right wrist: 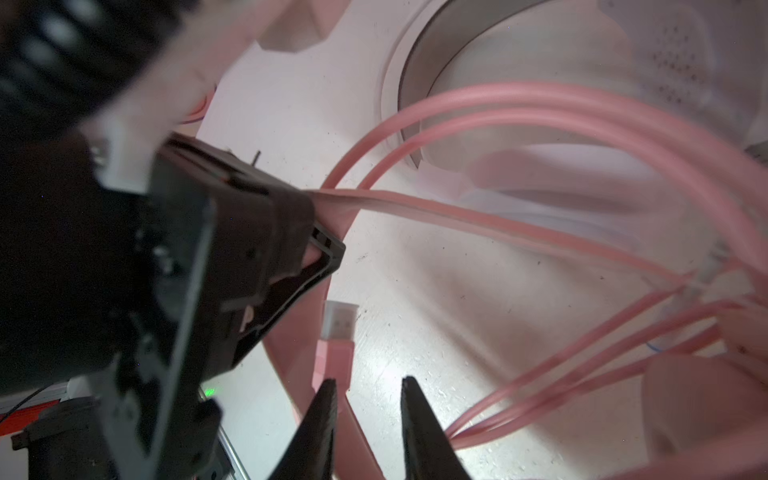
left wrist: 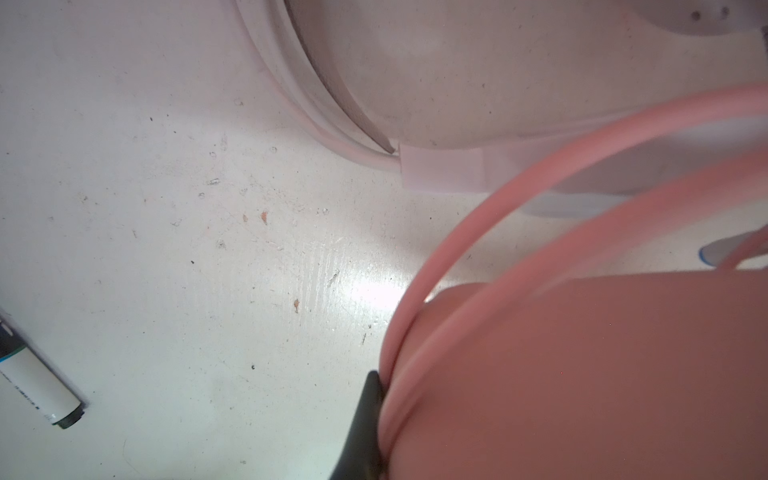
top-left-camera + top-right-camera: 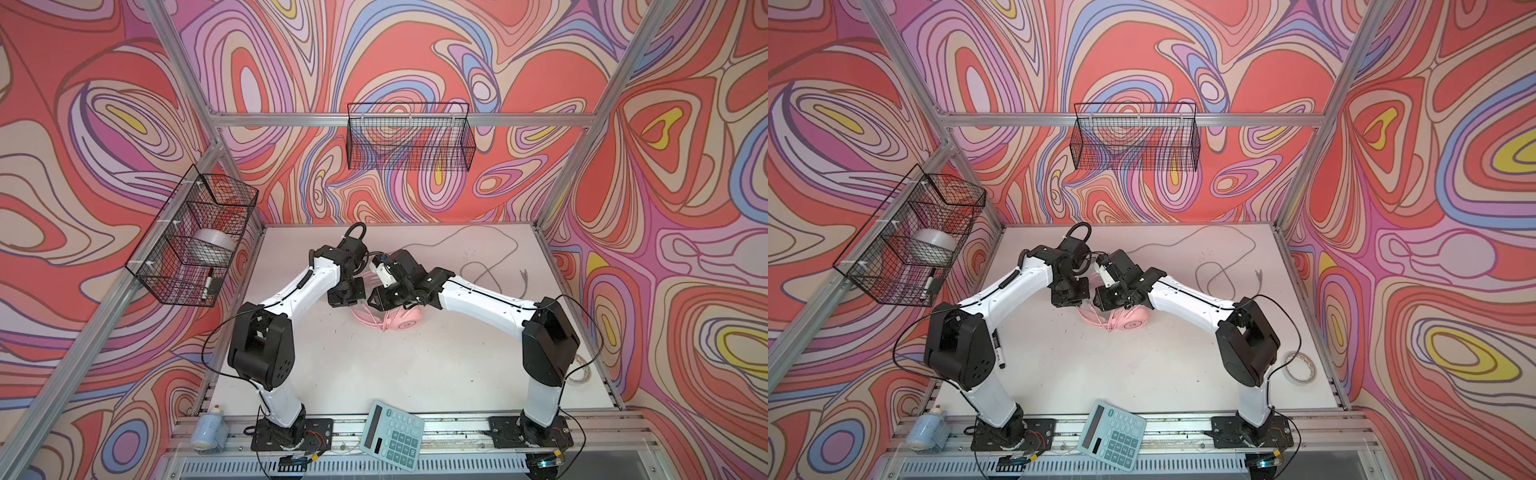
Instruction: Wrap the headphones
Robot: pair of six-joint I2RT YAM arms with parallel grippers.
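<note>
Right wrist view: the left end effector (image 1: 325, 235), centre left, is clenched on the pink cable (image 1: 478, 217); the right end effector (image 1: 368, 400), bottom centre, is released, holding nothing.

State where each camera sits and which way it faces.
Top views: high in front, looking down on the table, left arm, right arm and pink headphones.
Left wrist: on that arm, facing down at table, pink cable and marker; one own finger shows.
Right wrist: on that arm, facing down past the open right pincer at the left pincer, shut on the cable.
Shared: both wrist views show pink cable and white headband.
</note>
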